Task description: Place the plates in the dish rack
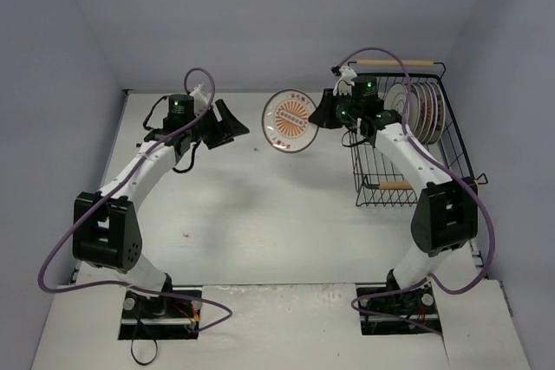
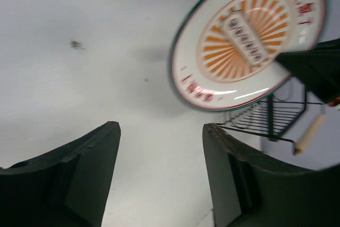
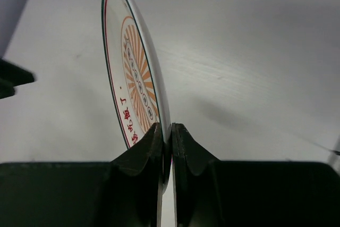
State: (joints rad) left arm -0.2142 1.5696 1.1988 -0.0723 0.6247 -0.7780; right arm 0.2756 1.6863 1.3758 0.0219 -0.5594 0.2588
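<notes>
Above mid-table, between the two arms, a sunburst plate [image 1: 290,120] is held on edge, clear of the table [image 1: 260,223], by the right gripper [image 1: 317,116], whose fingers [image 3: 154,147] are pinched tight on the rim at the plate's right side. Just left of the plate, not touching it, hangs the left gripper [image 1: 236,123], fingers spread wide with nothing between them. At the far right of the table stands the rack [image 1: 386,197], apart from the held plate. Several plates [image 1: 421,110] stand upright on edge, close together, in its far half. Its near half, partly hidden by the right arm, shows no plate. Step in hand, by judgement: carrying the held plate to the rack. The next move calls for swinging the right arm rightward over the wires, keeping the plate upright and parallel to the standing row, then lowering it into a free slot before the fingers part. So thin a rim grip could let the plate pivot.
</notes>
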